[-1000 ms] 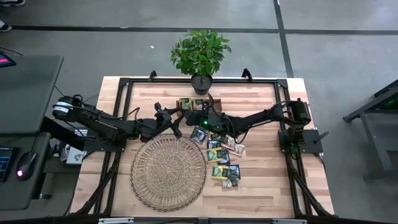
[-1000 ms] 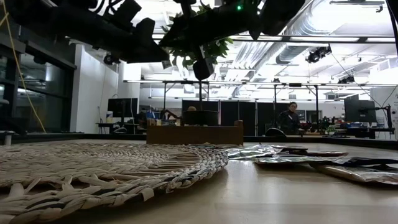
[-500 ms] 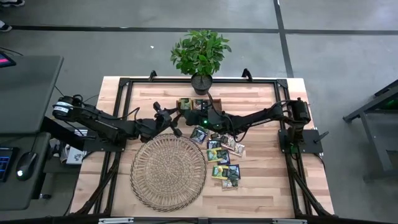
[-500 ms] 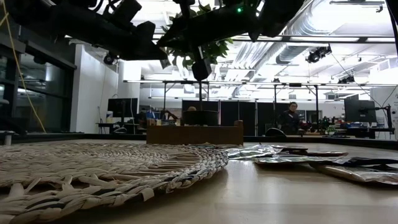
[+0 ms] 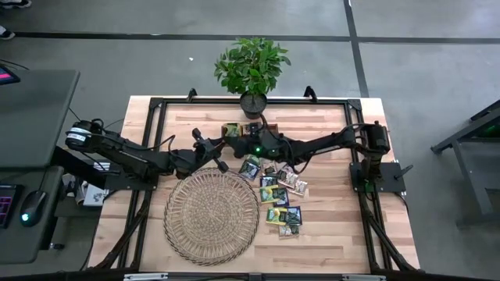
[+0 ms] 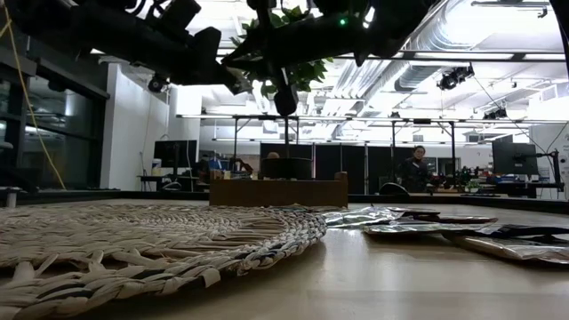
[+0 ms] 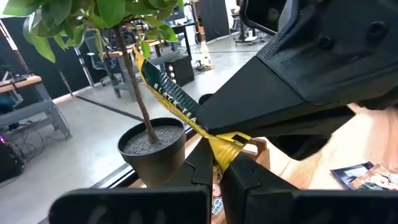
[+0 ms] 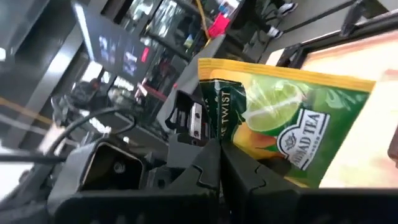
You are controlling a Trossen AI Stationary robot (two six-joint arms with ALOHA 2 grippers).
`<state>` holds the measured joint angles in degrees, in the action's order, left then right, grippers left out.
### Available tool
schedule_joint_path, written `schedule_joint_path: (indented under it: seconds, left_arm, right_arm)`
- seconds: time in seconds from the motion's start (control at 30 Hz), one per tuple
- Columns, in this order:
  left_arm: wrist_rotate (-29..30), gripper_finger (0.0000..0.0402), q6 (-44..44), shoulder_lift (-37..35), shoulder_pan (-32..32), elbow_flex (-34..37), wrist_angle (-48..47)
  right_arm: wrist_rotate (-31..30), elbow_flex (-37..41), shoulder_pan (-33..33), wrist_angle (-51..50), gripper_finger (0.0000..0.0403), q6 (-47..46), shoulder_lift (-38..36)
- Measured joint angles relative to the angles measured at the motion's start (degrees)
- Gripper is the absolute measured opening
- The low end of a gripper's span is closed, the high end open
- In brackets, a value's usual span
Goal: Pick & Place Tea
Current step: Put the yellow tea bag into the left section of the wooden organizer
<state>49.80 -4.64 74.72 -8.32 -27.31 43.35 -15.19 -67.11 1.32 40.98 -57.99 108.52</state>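
Left jaws: clamped together on one corner of a yellow-green tea sachet (image 7: 180, 102); in the left wrist view the two dark fingers (image 7: 202, 165) pinch its yellow edge.
Right jaws: also clamped on this sachet (image 8: 292, 124), gripping the opposite edge. The sachet hangs in the air between the two sets of jaws, gripped by both.

Position: the two sets of jaws meet tip to tip above the far middle of the desk (image 5: 328, 234). They sit just over the small wooden tray (image 5: 242, 130), on the near side of the plant pot (image 5: 252, 103). The left arm (image 5: 133, 156) reaches in from the left edge and the right arm (image 5: 320, 144) from the right. In the low view both arms sit high, well clear of the tray (image 6: 278, 191) and the desk surface.

Room for moving:
- Far side: tight. The pot and its leaves are near the jaws, and the black frame rail (image 5: 156, 101) runs along the desk's rim.
- Near-left: the round wicker mat (image 5: 211, 217) lies just on the near side of the jaws.
- Near-right: the remaining sachets (image 5: 277, 195) lie flat in a loose cluster beside the mat, some overlapping, reaching from just under the right arm toward the near edge.
- Bare wood shows to the right of the cluster and at the far-right corner.
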Motion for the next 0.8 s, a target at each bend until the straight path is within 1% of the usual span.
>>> schedule_joint_path:
  seconds: [0.07, 0.13, 0.3, 0.4, 0.5, 0.57, 0.63, 0.73, 0.8]
  left_arm:
    - [-0.1, 0.0002, 0.5, 0.0, 0.0, 0.0, 0.0]
    - [-0.4, 0.0001, 0.6, 0.0, 0.1, 0.0, -0.4]
    - [-0.4, 0.0001, 0.8, 0.0, 0.1, 0.0, -0.4]
    - [-0.7, 0.0, 0.9, 0.0, 0.1, 0.0, -1.1]
    - [-1.5, 0.0, 1.2, -0.3, 0.1, 0.0, -4.2]
    - [-2.3, 0.0, 2.4, -1.3, 0.2, 0.0, -7.5]
    - [-5.7, 0.0, 4.9, -2.2, 1.7, 0.0, -11.9]
    - [-13.4, 0.0, 9.3, -3.1, 5.0, 0.0, -18.4]
    - [-20.0, 0.0, 9.8, -3.3, 7.9, 0.0, -20.2]
  right_arm:
    - [2.4, 0.0, 0.3, 0.3, 0.0021, 1.3, -0.1]
    - [5.9, 0.0, 0.4, 1.0, 0.0044, 1.5, -0.2]
    - [12.6, 0.0, 1.5, 1.0, 0.012, 2.9, -0.4]
    - [20.3, 0.0, 2.8, 3.2, 0.0154, 4.2, -0.5]
    - [28.4, 0.0, 3.8, 2.5, 0.0171, 5.3, -2.4]
    - [31.4, 0.0, 4.0, -0.9, 0.0173, 7.6, -5.0]
    - [32.2, -0.1, 4.0, -7.8, 0.0173, 11.5, -8.2]
    - [32.1, 0.2, 4.0, -21.0, 0.0172, 17.9, -13.4]
    - [30.9, 0.2, 4.0, -29.5, 0.0172, 21.8, -16.8]
